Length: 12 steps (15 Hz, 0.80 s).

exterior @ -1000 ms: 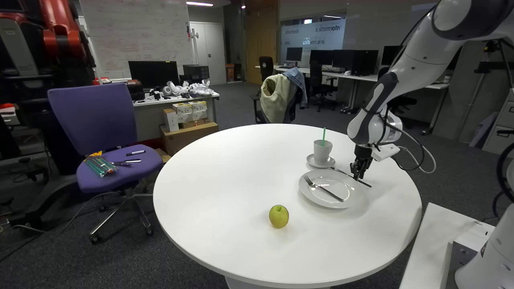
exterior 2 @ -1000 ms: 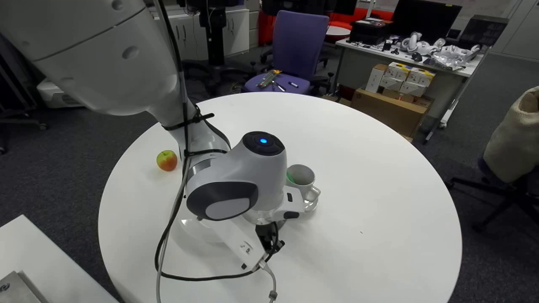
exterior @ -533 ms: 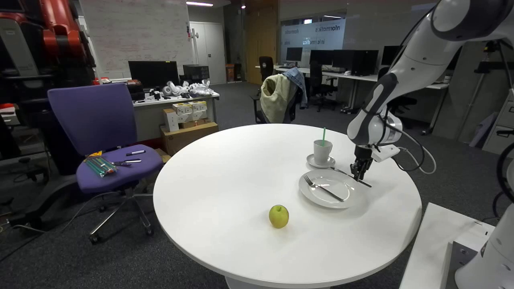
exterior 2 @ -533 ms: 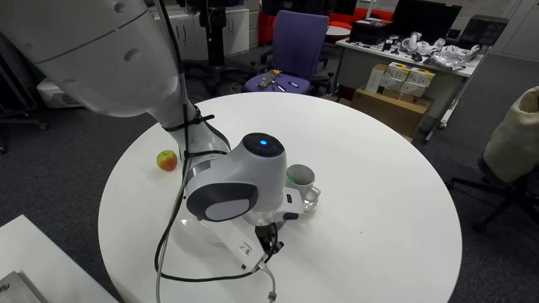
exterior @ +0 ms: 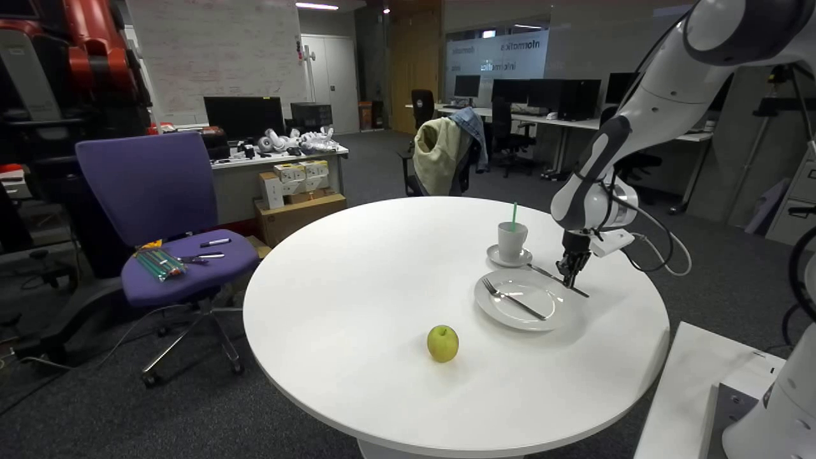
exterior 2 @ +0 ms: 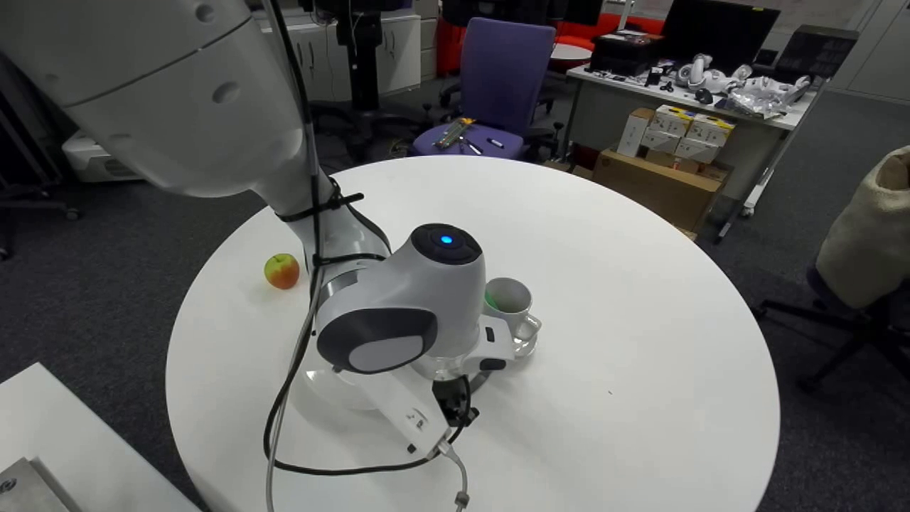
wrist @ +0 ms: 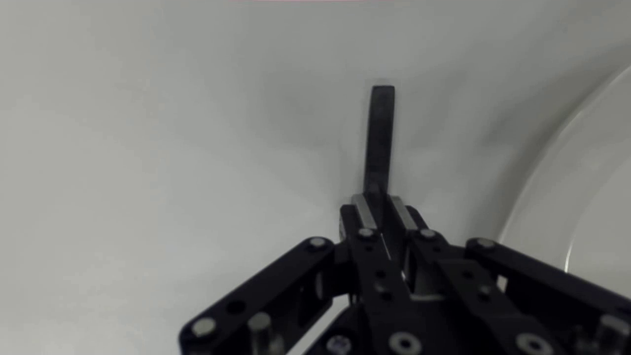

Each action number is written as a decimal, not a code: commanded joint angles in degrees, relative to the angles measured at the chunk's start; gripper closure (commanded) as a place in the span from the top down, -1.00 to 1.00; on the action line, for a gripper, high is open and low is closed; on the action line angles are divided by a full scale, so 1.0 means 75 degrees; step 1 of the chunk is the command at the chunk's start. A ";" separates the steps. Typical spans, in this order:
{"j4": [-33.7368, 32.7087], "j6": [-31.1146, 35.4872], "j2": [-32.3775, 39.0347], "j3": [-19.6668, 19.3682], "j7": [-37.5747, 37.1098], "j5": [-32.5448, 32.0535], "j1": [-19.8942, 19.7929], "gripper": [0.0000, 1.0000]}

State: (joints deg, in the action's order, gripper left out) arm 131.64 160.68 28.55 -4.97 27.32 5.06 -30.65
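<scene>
Apple (exterior: 442, 343) noted at the near side of the white table (exterior: 357, 306) in an exterior view. To its right and farther, you have a plate (exterior: 507, 313) bearing a fork (exterior: 517, 303). Just beyond the plate's far-right rim, your gripper (wrist: 379, 209) pinches a slim utensil (wrist: 379, 138) by its handle. Farther and left, you find a mug (exterior: 512, 243) on a saucer (exterior: 494, 255), green stick (exterior: 514, 217) inside.
</scene>
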 commanded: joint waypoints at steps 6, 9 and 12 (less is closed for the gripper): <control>0.0206 0.0214 -0.0228 -0.0040 -0.0029 -0.0104 0.0000 -0.94; 0.0309 0.0119 -0.0360 -0.0002 0.0083 -0.0093 -0.0071 -0.94; 0.0517 -0.0087 -0.0552 0.0044 0.0347 -0.0119 -0.0201 -0.94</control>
State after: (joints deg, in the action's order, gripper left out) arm 132.31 160.67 28.03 -4.97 27.86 5.03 -30.87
